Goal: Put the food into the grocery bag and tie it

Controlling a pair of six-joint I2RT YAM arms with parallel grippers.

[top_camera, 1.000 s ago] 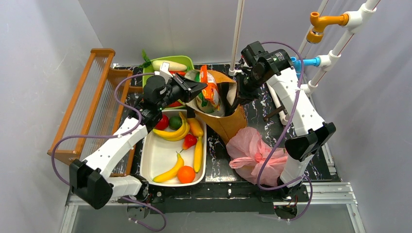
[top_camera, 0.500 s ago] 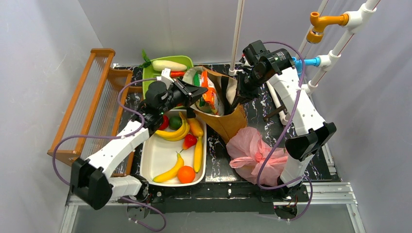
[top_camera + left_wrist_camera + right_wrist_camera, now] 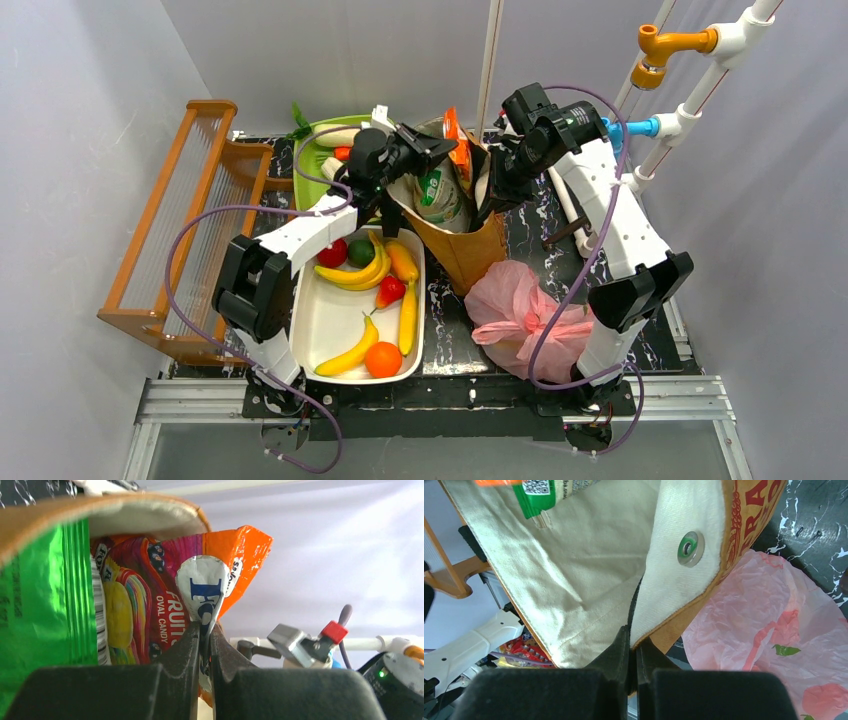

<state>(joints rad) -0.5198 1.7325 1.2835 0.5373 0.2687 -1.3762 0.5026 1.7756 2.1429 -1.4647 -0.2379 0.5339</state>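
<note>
The food is toy fruit in a white tray [image 3: 325, 320]: bananas [image 3: 352, 352], an orange [image 3: 383, 359], plus red and green pieces. The pink grocery bag [image 3: 520, 315] lies bunched on the table right of the tray, and shows again in the right wrist view [image 3: 774, 625]. My left gripper [image 3: 447, 150] [image 3: 205, 630] is shut on a corner of an orange candy packet [image 3: 200, 590], held over the mouth of a brown bag [image 3: 465, 245]. My right gripper [image 3: 488, 207] [image 3: 633, 652] is shut on that brown bag's rim [image 3: 684, 580]. A green packet [image 3: 45, 605] sits inside it.
A green tray [image 3: 312, 150] with a white radish stands at the back. A wooden rack [image 3: 190, 210] runs along the left edge. A white pole [image 3: 487, 70] rises behind the brown bag, and white pipes [image 3: 680, 110] stand at the back right.
My left arm has swung toward the back and a little to the right, carrying the orange candy packet from the bag's left side to above its mouth. The right gripper has stayed on the bag's rim.
</note>
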